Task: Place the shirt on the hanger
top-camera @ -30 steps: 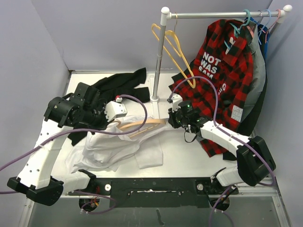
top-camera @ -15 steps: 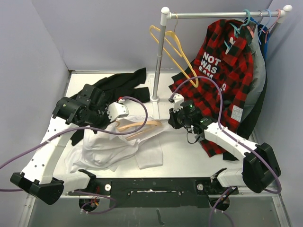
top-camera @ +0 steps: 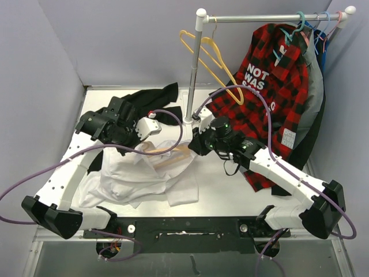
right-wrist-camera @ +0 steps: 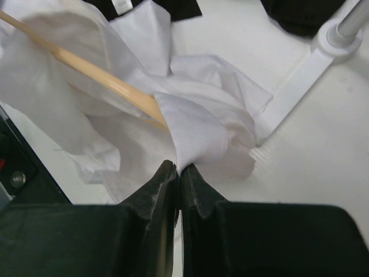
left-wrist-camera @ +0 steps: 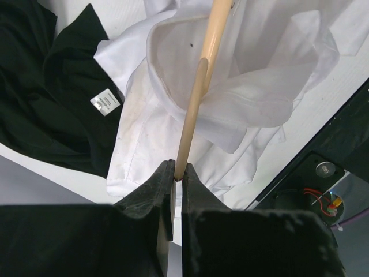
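On the left half of the table point(top-camera: 230, 193), the shirt point(top-camera: 135, 179) lies as a crumpled white heap, its upper part bunched toward the middle between the 2 grippers. The hanger point(left-wrist-camera: 199, 98) is partly inside it: the left wrist view shows 1 pale tan bar running through the open ring of the collar and on under the fabric. Judged from this, the threading has begun but is far from done. Neither shoulder sits on the hanger, most of the cloth rests on the table, and the sleeves are tangled in the heap.

From above, the hanger's long axis runs roughly left to right, nearly level, from the left gripper toward the right one. Its hook is hidden, so which way it points cannot be told.

The left gripper point(left-wrist-camera: 174, 173) is clamped on the near end of the tan bar. The right gripper point(right-wrist-camera: 177, 170) pinches a fold of white fabric just past the bar's far tip, beside the foot of the clothes rail point(top-camera: 193, 69).

A black garment point(top-camera: 153, 99) lies beyond the shirt. A yellow hanger point(top-camera: 216, 66) and a red-and-black plaid shirt point(top-camera: 277, 86) hang on the rail.
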{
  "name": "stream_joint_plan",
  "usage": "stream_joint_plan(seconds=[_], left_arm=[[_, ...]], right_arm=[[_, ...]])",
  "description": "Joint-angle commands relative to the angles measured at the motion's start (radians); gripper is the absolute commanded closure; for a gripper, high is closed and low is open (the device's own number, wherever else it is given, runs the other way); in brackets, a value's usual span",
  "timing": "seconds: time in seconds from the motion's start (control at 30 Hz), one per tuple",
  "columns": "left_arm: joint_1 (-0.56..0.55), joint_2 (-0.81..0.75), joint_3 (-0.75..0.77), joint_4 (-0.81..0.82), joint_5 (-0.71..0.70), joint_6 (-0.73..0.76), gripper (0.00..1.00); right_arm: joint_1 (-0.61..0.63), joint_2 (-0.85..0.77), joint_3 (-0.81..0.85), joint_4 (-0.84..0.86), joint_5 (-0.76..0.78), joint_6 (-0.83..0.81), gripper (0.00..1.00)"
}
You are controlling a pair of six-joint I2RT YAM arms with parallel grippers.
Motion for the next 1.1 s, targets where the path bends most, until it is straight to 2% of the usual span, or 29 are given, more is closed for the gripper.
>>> stream_joint_plan(seconds=[0.0,0.13,0.33,0.57,0.83,1.0,1.03,1.07], left_arm=[[-0.006,0.01,0.08,0.097,-0.014,-0.06,1.0],[0.0,-0.001,0.112,0.12,-0.013,-0.101,1.0],[0.047,-0.039,0.164,0.173,0.021,-0.127,1.0],[0.063,-0.101,0.164,0.223,0.08,-0.123,1.0],[0.092,-0.16,0.073,0.308,0.111,-0.125,1.0],[0.12,-0.173,0.072,0.325,0.13,-0.112,1.0],[0.126,-0.178,0.071,0.329,0.138,-0.11,1.0],[0.129,-0.18,0.068,0.332,0.142,-0.11,1.0]], right_arm=[[0.006,-0.028,0.108,0.055,-0.119,0.075,1.0],[0.005,0.022,0.131,0.182,-0.24,0.17,1.0],[0.043,0.153,0.094,0.536,-0.402,0.426,1.0],[0.116,0.244,0.066,0.732,-0.386,0.489,1.0],[0.179,0.246,0.02,0.921,-0.365,0.547,0.98],[0.179,0.207,0.011,0.786,-0.4,0.441,0.64],[0.179,0.188,0.012,0.732,-0.4,0.396,0.42],[0.182,0.163,0.013,0.676,-0.395,0.342,0.1]])
